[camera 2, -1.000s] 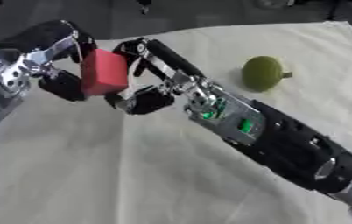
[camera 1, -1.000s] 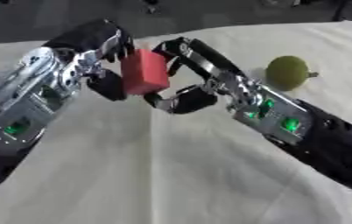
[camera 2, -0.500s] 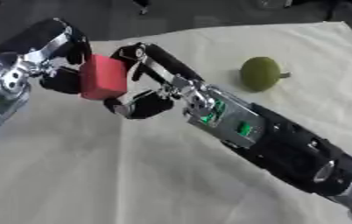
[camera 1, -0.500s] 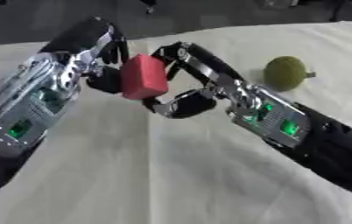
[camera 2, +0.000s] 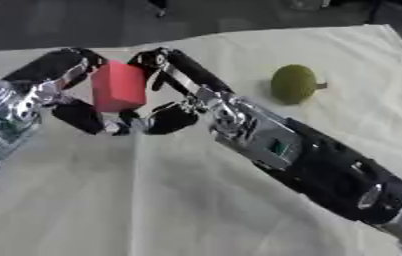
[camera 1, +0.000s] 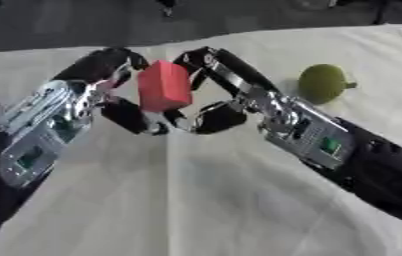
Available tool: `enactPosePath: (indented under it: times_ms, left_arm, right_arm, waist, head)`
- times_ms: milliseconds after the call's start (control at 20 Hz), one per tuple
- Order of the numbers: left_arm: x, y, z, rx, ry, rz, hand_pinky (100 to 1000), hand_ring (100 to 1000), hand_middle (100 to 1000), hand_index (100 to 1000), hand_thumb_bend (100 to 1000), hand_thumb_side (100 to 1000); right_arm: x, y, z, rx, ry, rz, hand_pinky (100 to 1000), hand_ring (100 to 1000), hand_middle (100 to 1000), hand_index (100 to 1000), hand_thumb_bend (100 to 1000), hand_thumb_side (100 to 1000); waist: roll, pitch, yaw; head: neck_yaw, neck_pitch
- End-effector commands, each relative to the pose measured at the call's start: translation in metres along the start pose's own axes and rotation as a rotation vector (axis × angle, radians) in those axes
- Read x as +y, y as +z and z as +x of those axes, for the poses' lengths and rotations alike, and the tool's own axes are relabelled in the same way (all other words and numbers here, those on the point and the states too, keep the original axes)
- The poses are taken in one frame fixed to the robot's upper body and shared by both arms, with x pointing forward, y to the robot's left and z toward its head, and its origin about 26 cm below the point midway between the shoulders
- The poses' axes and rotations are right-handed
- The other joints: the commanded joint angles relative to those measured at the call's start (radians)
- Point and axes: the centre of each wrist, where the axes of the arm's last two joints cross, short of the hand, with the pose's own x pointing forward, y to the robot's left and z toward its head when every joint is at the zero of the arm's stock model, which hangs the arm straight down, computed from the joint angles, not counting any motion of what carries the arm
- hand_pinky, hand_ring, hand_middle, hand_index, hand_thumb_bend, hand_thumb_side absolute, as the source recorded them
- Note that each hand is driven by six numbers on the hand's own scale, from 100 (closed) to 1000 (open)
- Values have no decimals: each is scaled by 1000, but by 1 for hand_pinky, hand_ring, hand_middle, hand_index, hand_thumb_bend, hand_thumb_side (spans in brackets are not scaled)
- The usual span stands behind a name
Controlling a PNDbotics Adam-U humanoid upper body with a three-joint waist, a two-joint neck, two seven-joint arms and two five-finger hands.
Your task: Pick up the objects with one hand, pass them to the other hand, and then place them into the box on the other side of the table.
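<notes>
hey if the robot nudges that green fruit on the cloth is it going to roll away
Probably somewhat. The green fruit looks rounded, so a push would likely set it rolling. Its short stem sticking out to one side may make it wobble and stop early. The soft-looking cloth under it should also slow it.

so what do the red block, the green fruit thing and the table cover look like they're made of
Red block: matte, soft-edged, probably foam or plastic.
Green fruit: smooth dull skin with a short stem, likely a plastic or real pear or apple; cannot tell which.
Table cover: cream cloth, judging by its creases and folds.
</notes>
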Motion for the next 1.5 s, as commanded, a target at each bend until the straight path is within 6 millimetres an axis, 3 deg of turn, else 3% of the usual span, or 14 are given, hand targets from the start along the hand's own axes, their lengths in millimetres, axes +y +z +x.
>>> enactPosePath:
  times_ms: [50,300,500,850,1200,1500]
  left_arm:
    - [3,-1,-15,18,-75,-35,907,894,817,842,1000,459]
    - [4,-5,-26,11,-138,-97,906,894,816,844,1000,478]
    - [22,2,-27,24,-166,-83,900,886,806,841,1000,483]
    - [70,32,-27,58,-119,8,874,853,783,831,978,400]
    - [87,62,-16,25,-38,142,860,837,769,824,935,411]
    - [94,88,5,-48,11,134,860,838,769,826,917,441]
  right_arm:
    - [-12,-2,5,-9,41,-37,614,690,454,599,328,100]
    - [-12,-2,6,-3,43,-40,615,690,453,599,327,100]
    - [-11,-1,4,3,54,-34,620,691,454,599,326,100]
    - [-9,2,1,29,67,-19,625,692,456,601,330,100]
    - [-6,4,-1,44,79,-20,626,692,455,600,330,100]
    - [-5,5,-2,48,81,-22,625,692,455,600,330,100]
  waist:
    - [2,-24,-2]
    - [3,-26,-3]
    - [4,-27,-3]
    - [8,-29,-3]
    - [8,-24,-2]
    - [5,-22,-1]
  head:
    - [-5,-5]
    - [-11,-1]
    - [-20,4]
    - [-33,3]
    - [-42,2]
    - [-45,2]
